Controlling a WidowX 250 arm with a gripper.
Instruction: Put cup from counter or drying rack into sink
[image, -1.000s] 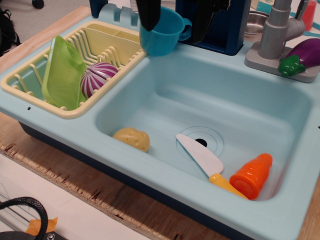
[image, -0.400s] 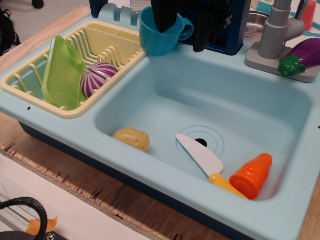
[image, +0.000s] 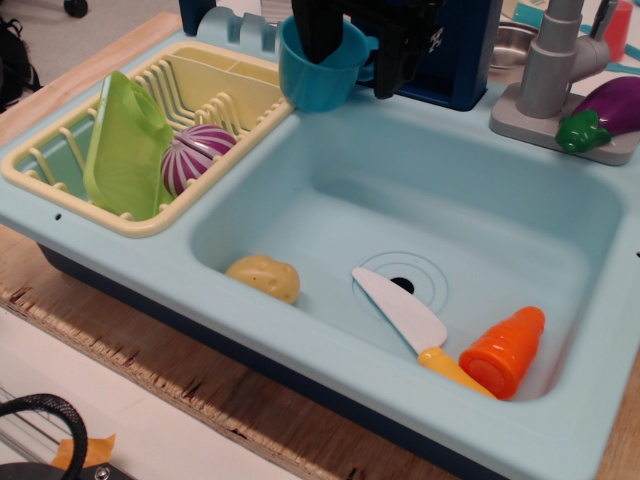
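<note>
A green plate (image: 125, 145), purple onion (image: 193, 156), potato (image: 264, 277), toy knife (image: 410, 326), carrot (image: 503, 351), eggplant (image: 607, 111), grey faucet (image: 556, 62)

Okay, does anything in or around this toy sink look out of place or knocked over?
Nothing looks spilled or broken. The only oddities: a purple onion sits in the drying rack beside a green plate, and a carrot, knife and potato lie loose in the sink.

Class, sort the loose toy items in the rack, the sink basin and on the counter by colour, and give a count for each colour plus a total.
Green: 1, plate
Purple: 2, onion, eggplant
Yellow: 1, potato
Orange: 1, carrot
White: 1, knife
Blue: 1, cup
Total: 7
</note>
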